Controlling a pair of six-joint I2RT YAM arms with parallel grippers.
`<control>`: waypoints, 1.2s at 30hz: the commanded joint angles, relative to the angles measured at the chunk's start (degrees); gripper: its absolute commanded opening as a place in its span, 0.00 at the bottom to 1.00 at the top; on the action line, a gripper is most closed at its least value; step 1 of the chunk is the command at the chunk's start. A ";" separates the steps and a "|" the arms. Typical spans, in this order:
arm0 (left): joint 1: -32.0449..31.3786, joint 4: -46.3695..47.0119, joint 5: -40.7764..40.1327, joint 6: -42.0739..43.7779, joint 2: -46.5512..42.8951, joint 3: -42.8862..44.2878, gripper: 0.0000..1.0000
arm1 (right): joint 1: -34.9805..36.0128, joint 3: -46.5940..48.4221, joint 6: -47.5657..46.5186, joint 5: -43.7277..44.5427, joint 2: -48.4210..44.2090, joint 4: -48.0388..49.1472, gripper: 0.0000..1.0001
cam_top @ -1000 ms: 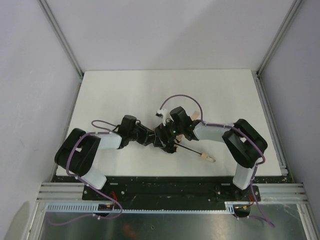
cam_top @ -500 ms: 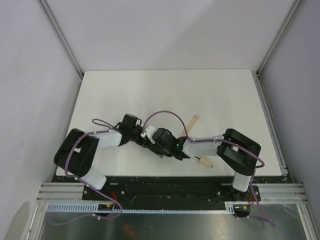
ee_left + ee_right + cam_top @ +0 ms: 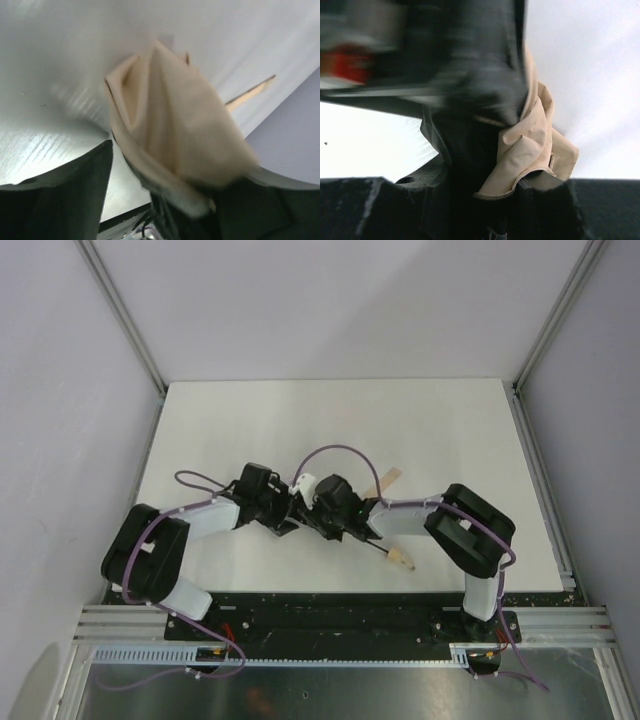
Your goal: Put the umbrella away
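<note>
The umbrella lies near the table's front edge. Its pale wooden handle (image 3: 402, 559) and thin black shaft (image 3: 378, 549) stick out to the right, and the tan strap (image 3: 389, 479) points toward the back. Both grippers meet over its folded beige canopy (image 3: 175, 120), which they hide from above. My left gripper (image 3: 287, 514) (image 3: 175, 167) is open: the fabric leans on its right finger (image 3: 270, 205), with a gap to the left finger (image 3: 70, 200). My right gripper (image 3: 318, 518) (image 3: 505, 175) is shut on the umbrella, with beige cloth (image 3: 530, 145) bunched against its right finger (image 3: 600, 205).
The white tabletop (image 3: 330, 420) is walled by grey panels on three sides, with aluminium rails (image 3: 540, 460) along its edges. The two wrists almost touch at the centre front. A purple cable (image 3: 335, 452) loops above the right wrist.
My right arm swung left from the shaft onto the canopy and closed its jaws there. My left gripper's jaws opened. The handle shifted slightly left.
</note>
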 commanded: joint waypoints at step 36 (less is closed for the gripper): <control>3.74 -4.32 -8.80 35.16 -27.35 -2.84 0.63 | -19.18 -3.47 30.31 -50.28 14.81 16.94 0.00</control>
